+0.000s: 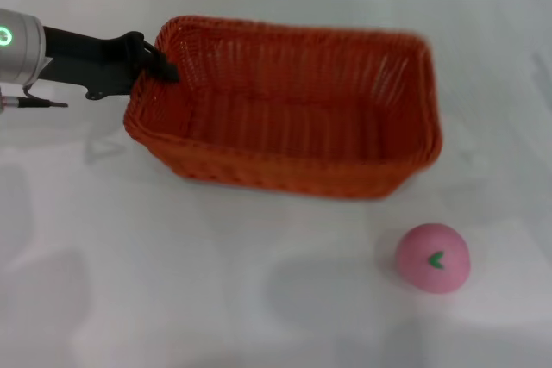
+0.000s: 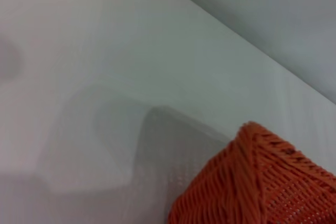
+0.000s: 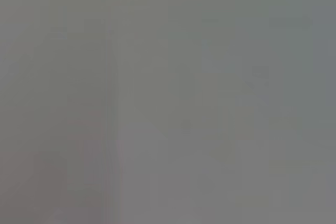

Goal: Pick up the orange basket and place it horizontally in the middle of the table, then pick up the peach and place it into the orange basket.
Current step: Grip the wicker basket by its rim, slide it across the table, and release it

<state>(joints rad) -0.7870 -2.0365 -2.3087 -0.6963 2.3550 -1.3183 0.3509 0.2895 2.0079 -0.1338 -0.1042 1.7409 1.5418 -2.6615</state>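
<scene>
Orange basket rim — apparently pinched by left gripper; peach apart

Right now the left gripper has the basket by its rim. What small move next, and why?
Probably set it down and let go. The left gripper pinches the left rim of the basket, which already lies lengthwise near the middle of the table but looks slightly tipped up at that end. The peach waits outside, in front of the basket's right end. The right gripper is not in view.
</scene>
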